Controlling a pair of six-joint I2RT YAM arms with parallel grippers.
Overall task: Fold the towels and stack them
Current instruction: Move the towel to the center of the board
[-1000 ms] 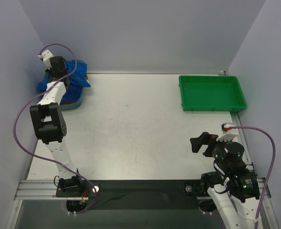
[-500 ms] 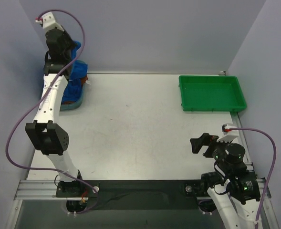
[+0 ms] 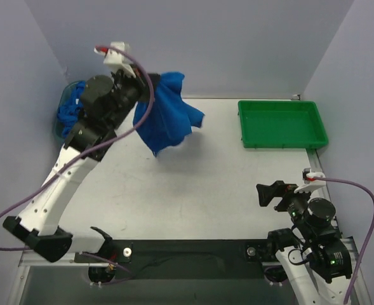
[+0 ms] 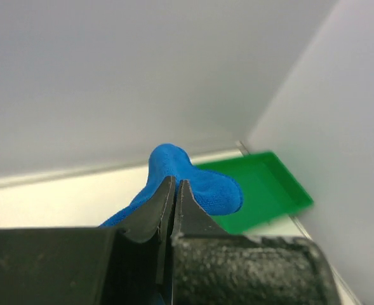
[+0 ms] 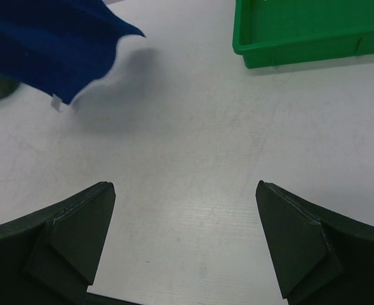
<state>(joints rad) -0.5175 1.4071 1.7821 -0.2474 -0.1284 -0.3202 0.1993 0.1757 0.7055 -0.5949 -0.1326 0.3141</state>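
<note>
My left gripper is shut on a blue towel and holds it in the air over the far left of the table; the towel hangs down from the jaws. In the left wrist view the towel bulges out past the closed fingertips. The towel also shows at the top left of the right wrist view. More blue towels lie in a teal basket at the far left corner. My right gripper is open and empty at the near right; its jaws stand wide apart over bare table.
A green tray stands at the far right of the table, also seen in the right wrist view and the left wrist view. Walls close the table on the left, back and right.
My left arm has lifted a blue towel out of the basket and swung it right, toward the table's middle. The right gripper has barely shifted.
</note>
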